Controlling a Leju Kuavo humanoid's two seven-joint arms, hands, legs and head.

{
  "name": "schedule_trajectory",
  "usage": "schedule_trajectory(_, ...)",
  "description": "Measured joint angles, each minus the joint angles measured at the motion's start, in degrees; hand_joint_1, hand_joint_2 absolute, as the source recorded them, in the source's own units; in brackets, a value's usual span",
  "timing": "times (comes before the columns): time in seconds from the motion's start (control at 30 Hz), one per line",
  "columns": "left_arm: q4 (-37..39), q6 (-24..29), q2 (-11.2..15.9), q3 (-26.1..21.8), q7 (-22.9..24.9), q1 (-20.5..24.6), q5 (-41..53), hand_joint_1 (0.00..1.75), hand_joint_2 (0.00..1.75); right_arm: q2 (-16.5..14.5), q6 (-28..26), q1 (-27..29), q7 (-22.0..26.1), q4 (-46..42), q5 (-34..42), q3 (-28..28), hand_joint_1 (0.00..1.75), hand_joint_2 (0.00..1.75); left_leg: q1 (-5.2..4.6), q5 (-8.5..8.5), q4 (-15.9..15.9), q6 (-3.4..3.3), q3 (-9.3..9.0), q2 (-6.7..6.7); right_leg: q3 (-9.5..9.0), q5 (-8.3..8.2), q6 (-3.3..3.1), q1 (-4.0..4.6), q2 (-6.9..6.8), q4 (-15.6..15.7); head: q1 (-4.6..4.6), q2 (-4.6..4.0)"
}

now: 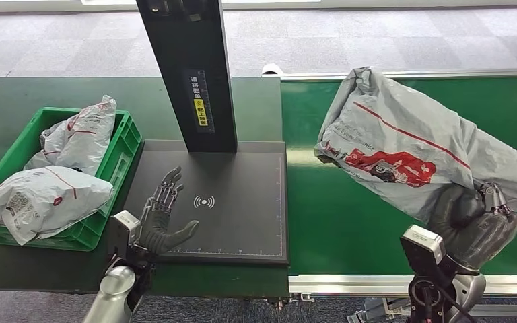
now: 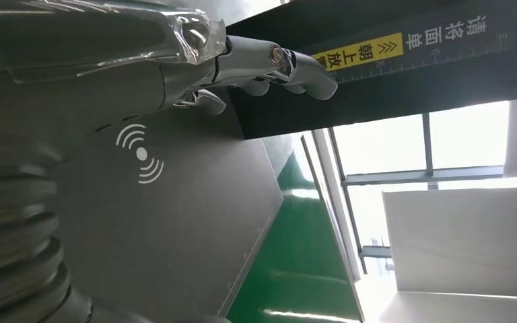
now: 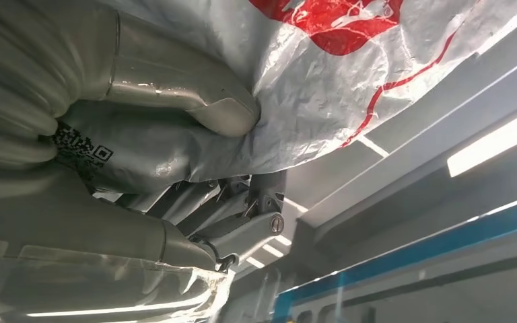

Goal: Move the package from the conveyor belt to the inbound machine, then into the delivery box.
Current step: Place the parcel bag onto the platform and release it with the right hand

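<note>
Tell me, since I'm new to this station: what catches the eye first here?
The big grey package with red print, lifted above the green conveyor belt in the right hand. Next, the left hand, open over the black inbound machine pad. At far left, a green delivery box holds more grey bags.

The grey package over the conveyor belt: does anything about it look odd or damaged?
The grey package is crumpled and hangs tilted above the green belt, because the right hand grips only one edge. No tear or spill shows. The left hand rests open over the scanner plate.
</note>
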State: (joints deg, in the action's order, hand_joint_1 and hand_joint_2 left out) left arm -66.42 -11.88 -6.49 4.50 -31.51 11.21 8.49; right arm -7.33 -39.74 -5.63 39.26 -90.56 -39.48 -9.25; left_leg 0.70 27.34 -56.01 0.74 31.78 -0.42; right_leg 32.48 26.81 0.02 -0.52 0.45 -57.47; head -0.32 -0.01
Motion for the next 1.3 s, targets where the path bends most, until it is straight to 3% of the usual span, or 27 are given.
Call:
schedule_trajectory(0.27, 0.0, 0.5, 0.0, 0.0, -0.3, 0.2, -0.1, 0.0, 1.75, 1.5, 2.4, -0.5, -3.0, 2.4, -6.9, 7.7, 1.75, 1.75, 0.01, 0.0, 0.0, 0.0, 0.04, 0.0, 0.02, 0.0, 0.0, 0.01, 0.02, 0.0, 0.0, -0.01)
schedule_trajectory(0.37, 0.0, 0.5, 0.0, 0.0, -0.5, 0.3, -0.2, 0.0, 1.75, 2.1, 8.0, -1.9, -7.4, 5.9, -12.2, 12.3, 1.75, 1.75, 0.01, 0.0, 0.0, 0.0, 0.03, 0.08, 0.03, 0.0, 0.0, 0.01, 0.07, 0.0, -0.01, 0.0)
schedule_trajectory(0.47, 0.0, 0.1, 0.1, 0.0, -0.9, 0.3, -0.1, 0.0, 1.75, 2.8, 15.8, -3.7, -10.3, 11.7, -12.2, 17.5, 1.75, 1.75, 0.01, -0.02, 0.0, 0.0, 0.03, -0.01, 0.01, 0.0, 0.0, 0.01, 0.0, 0.0, 0.01, 0.0)
schedule_trajectory(0.57, 0.0, -0.6, 0.2, 0.0, -1.4, 0.1, 0.0, 0.0, 1.75, 3.7, 21.5, -4.9, -11.3, 17.7, -12.3, 21.8, 1.75, 1.75, 0.01, -0.02, 0.0, 0.01, 0.04, -0.05, 0.01, 0.0, 0.0, 0.01, -0.02, 0.0, 0.0, -0.01)
schedule_trajectory(0.7, 0.6, -0.8, 0.3, 0.0, -1.7, 0.2, 0.4, 0.0, 1.75, 4.8, 25.1, -6.1, -11.5, 23.9, -12.1, 26.2, 1.75, 1.75, 0.01, -0.01, 0.0, 0.0, 0.07, -0.09, 0.05, 0.01, 0.0, 0.01, -0.02, 0.0, -0.01, 0.0)
schedule_trajectory(0.93, 1.4, -0.8, 0.3, 0.0, -1.9, 0.3, 0.5, 0.0, 1.75, 5.9, 26.2, -7.4, -11.5, 28.4, -11.5, 29.0, 1.75, 1.75, 0.01, -0.01, 0.0, 0.0, 0.09, -0.09, 0.07, 0.01, 0.0, 0.01, -0.02, 0.0, 0.0, -0.01)
schedule_trajectory(1.13, 2.1, -0.8, 0.4, 0.1, -2.0, 0.7, 0.6, 0.0, 1.75, 6.6, 31.4, -8.3, -13.1, 30.6, -10.5, 30.4, 1.75, 1.75, 0.01, -0.01, 0.0, 0.0, 0.07, -0.07, 0.07, 0.0, 0.0, 0.01, -0.02, 0.0, -0.01, 0.0)
schedule_trajectory(1.3, 2.3, -0.9, 0.5, 0.1, -2.0, 0.7, 0.6, 0.0, 1.75, 7.0, 31.3, -9.5, -11.7, 32.8, -9.9, 31.4, 1.75, 1.75, 0.01, -0.01, 0.0, 0.0, 0.07, -0.05, 0.07, 0.0, 0.0, 0.01, -0.01, 0.0, 0.01, 0.0)
